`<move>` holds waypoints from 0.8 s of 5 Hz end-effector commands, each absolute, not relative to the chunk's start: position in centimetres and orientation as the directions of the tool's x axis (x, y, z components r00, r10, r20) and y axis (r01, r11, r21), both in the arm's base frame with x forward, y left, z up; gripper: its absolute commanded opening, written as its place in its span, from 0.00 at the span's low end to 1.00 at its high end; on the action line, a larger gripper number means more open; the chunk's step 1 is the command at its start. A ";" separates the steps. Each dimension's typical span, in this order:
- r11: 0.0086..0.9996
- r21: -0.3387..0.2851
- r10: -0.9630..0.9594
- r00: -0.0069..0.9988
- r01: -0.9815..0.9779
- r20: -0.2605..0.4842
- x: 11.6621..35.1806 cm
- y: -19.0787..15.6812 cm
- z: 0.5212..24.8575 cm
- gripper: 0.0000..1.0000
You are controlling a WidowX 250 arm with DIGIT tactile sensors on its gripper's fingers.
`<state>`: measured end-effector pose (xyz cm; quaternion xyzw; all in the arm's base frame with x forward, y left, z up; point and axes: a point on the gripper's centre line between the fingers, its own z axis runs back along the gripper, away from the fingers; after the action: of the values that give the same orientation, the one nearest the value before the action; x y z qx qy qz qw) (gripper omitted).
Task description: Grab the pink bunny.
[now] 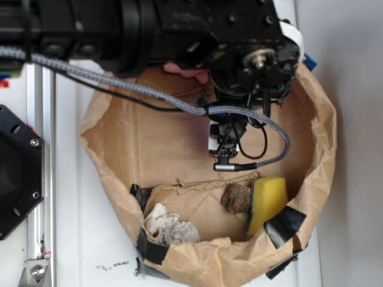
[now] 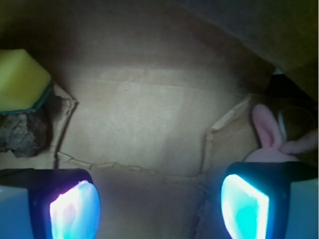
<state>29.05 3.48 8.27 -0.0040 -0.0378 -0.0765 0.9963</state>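
The pink bunny point(image 2: 271, 134) shows in the wrist view at the right edge: two pale-pink ears and the top of its head, just beyond my right finger point(image 2: 246, 206). From outside, only a pink scrap of the bunny point(image 1: 187, 72) peeks out under the black arm at the far side of the brown paper bag point(image 1: 326, 149). My gripper point(image 2: 159, 199) hangs inside the bag, open. Its glowing pads stand wide apart, with only bare brown paper between them. In the exterior view the gripper point(image 1: 227, 146) is low over the bag's middle, largely covered by the arm and a grey cable.
A yellow sponge point(image 1: 267, 202) leans on the bag's near right wall, with a brown lump point(image 1: 236, 198) beside it. A crumpled white wad point(image 1: 170, 228) lies near left. Black tape patches the rim. A metal rail point(image 1: 40, 149) runs along the left.
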 end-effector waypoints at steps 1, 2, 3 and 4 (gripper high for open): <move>0.989 0.002 -0.148 0.986 0.148 0.081 28.3 4.9 9.3 1.00; 0.991 0.029 -0.130 0.988 0.128 0.078 27.8 5.3 9.7 1.00; 0.992 0.051 -0.122 0.990 0.118 0.073 27.4 6.0 10.0 1.00; 0.992 0.060 -0.111 0.992 0.108 0.059 27.0 6.9 10.0 1.00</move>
<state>26.82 6.28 8.19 0.0186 -0.0021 -0.0633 0.9978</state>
